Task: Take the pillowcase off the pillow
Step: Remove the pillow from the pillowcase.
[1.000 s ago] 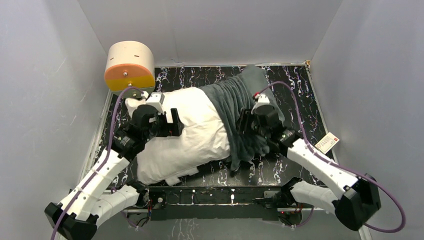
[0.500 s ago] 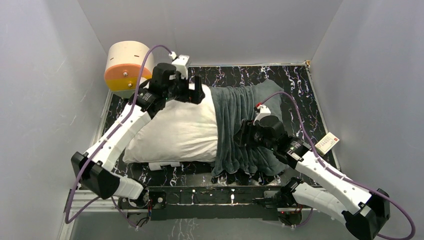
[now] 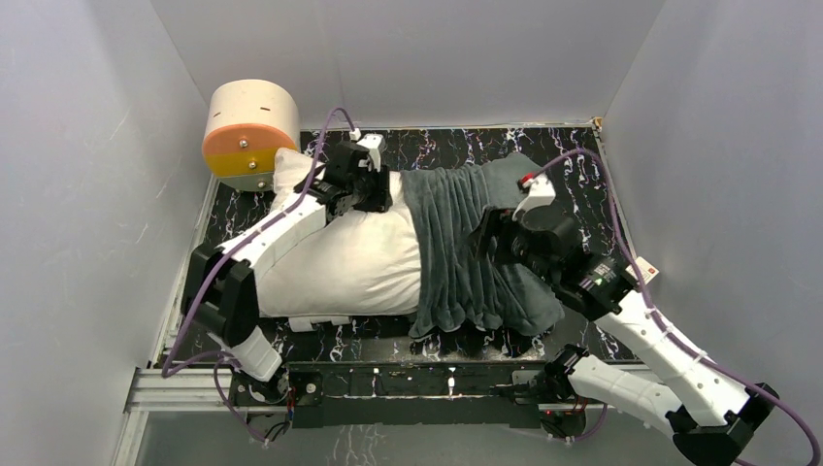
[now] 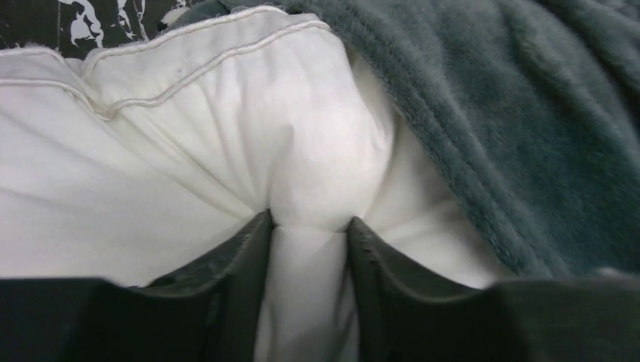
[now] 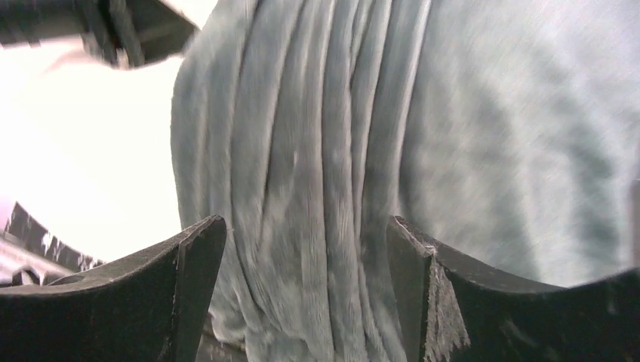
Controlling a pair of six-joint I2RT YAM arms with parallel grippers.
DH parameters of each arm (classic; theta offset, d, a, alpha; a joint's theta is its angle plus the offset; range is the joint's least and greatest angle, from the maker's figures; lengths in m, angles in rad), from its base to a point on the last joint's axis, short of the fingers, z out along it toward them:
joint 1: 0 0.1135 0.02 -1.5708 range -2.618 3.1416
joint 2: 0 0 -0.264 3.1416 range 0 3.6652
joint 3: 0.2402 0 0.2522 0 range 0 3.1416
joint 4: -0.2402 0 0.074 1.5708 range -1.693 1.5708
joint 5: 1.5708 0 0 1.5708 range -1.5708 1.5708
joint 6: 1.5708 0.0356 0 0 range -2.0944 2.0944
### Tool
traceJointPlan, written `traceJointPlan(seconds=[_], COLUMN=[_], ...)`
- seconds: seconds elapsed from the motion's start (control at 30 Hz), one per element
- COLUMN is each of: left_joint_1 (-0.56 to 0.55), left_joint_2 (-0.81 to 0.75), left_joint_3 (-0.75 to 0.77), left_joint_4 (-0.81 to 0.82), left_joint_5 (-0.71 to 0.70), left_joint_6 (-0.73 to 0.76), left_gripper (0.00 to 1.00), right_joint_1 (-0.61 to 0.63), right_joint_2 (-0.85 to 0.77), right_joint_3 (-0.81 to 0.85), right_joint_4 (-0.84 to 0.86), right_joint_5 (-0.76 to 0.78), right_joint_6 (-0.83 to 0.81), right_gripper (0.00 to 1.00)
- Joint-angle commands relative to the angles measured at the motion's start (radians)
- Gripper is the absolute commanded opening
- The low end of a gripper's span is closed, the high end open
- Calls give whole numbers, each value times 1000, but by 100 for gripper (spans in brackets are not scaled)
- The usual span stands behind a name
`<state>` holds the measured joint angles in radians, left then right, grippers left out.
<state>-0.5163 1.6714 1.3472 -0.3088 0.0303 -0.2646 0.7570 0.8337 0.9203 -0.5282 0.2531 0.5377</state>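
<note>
The white pillow [image 3: 340,257] lies across the left and middle of the table. The dark grey-green pillowcase [image 3: 456,252] is bunched in long folds over its right end, plain side up. My left gripper [image 3: 377,189] sits at the pillow's far edge, just left of the pillowcase hem. In the left wrist view it [image 4: 309,222] is shut on a pinched fold of the pillow [image 4: 189,136], with the pillowcase [image 4: 528,113] to the right. My right gripper [image 3: 488,243] hovers over the pillowcase's right half. In the right wrist view it [image 5: 306,234] stands open above the folds [image 5: 317,151], holding nothing.
A cream-and-orange cylinder [image 3: 250,126] stands at the back left corner, close to the pillow's far left corner. A small white card [image 3: 636,277] lies at the right edge of the black marbled table [image 3: 582,165]. Grey walls enclose three sides.
My left arm swung from the pillow's left part to its far edge and closed on the white fabric. My right gripper opened wider and drew back to the right. The pillowcase spread flatter.
</note>
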Motion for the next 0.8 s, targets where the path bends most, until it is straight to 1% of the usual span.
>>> traceJointPlan(seconds=[0.0, 0.13, 0.2, 0.27, 0.4, 0.47, 0.5, 0.6, 0.7, 0.73, 0.77], left_joint_1=[-7, -8, -10, -11, -13, -12, -13, -13, -13, -13, -12], left_joint_2=[-158, -265, -304, -343, -441, -475, -482, -465, -459, -462, -466], left_joint_3=[-169, -222, -250, -293, -398, -433, -446, -438, -434, -436, -441], left_joint_4=[-61, -22, 1, 21, 68, 97, 115, 126, 125, 126, 125], left_joint_5=[149, 181, 206, 225, 218, 213, 212, 227, 222, 210, 187], left_joint_6=[-13, -19, -38, -45, -63, -72, -76, -73, -94, -105, -111], left_gripper=[25, 0, 0, 0, 0, 0, 0, 0, 0, 0, 0], right_joint_1=[2, 0, -20, -85, -280, -330, -336, -338, -338, -338, -339], right_joint_2=[62, 239, 348, 442, 578, 643, 680, 786, 876, 901, 926], right_joint_3=[243, 414, 490, 549, 609, 659, 685, 749, 781, 790, 798], right_joint_4=[-28, -66, -90, -99, -56, -25, -16, -21, -68, -96, -138], right_joint_5=[238, 382, 417, 361, 64, -67, -98, -116, -103, -92, -75], right_joint_6=[-80, -139, -149, -146, -136, -176, -206, -280, -344, -360, -361], right_gripper=[86, 88, 90, 94, 96, 98, 98, 99, 98, 96, 90])
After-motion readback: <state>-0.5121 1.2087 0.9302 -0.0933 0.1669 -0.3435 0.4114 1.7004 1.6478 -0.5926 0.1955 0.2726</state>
